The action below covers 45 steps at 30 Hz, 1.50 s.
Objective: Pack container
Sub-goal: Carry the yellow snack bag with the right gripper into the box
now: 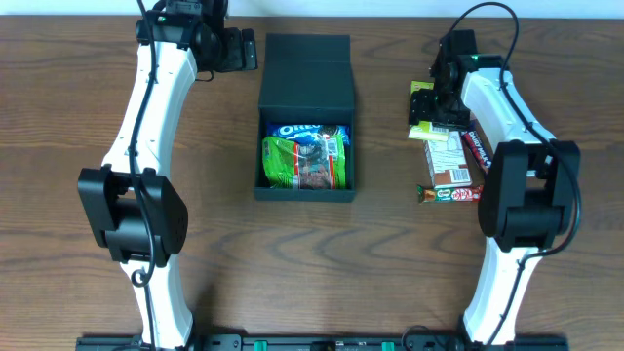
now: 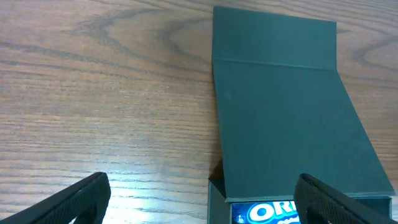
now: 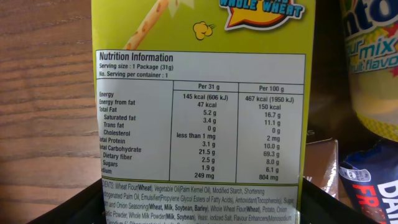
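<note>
Packing partway: container point(image 1: 304, 194), mid-bench point(image 1: 58, 107), lid open, holds Oreo pack point(image 1: 295, 130) and green packet point(image 1: 302, 166). Left claw point(image 2: 200, 190) gapes empty; right claw point(image 3: 199, 208) straddles yellow-green snack packet point(image 3: 199, 112), grip unclear; brown box point(image 1: 451, 161) and candy bar point(image 1: 450, 194) remain.

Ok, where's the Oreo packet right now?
In the overhead view, mid-frame, the Oreo packet lies inside the open container, at its lid end, right next to the green snack bag.
</note>
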Each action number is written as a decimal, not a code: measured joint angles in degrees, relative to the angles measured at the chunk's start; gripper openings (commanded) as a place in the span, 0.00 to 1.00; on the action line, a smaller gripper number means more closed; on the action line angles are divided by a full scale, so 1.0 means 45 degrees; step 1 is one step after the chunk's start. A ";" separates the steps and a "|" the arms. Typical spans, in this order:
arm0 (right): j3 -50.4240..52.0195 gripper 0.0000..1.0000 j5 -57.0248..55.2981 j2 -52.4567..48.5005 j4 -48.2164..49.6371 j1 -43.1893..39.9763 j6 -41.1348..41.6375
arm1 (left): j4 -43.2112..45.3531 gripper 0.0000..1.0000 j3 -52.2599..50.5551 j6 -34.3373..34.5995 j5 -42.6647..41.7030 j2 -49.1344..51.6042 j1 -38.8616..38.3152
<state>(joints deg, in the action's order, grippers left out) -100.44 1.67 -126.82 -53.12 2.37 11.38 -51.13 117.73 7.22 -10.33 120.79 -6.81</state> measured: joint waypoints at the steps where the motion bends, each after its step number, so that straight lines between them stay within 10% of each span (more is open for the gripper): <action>1: 0.0000 0.71 0.0000 0.0000 0.0000 0.0000 0.0000 | 0.0000 0.95 0.0000 -0.0005 0.0000 0.0000 0.0000; 26: -0.5149 0.63 0.0185 -0.0063 -0.4663 0.1214 0.0073 | 0.0087 0.95 0.0000 -0.0291 0.0005 0.0000 0.0005; 45: -0.4590 0.56 0.1049 0.1209 -0.6460 0.4129 0.0908 | -0.0204 0.95 0.0000 -0.0913 -0.0510 0.0000 0.1467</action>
<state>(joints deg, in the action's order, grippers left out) -121.10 6.39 -121.38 -82.19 20.95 15.46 -52.05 117.73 3.11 -12.62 120.79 -0.21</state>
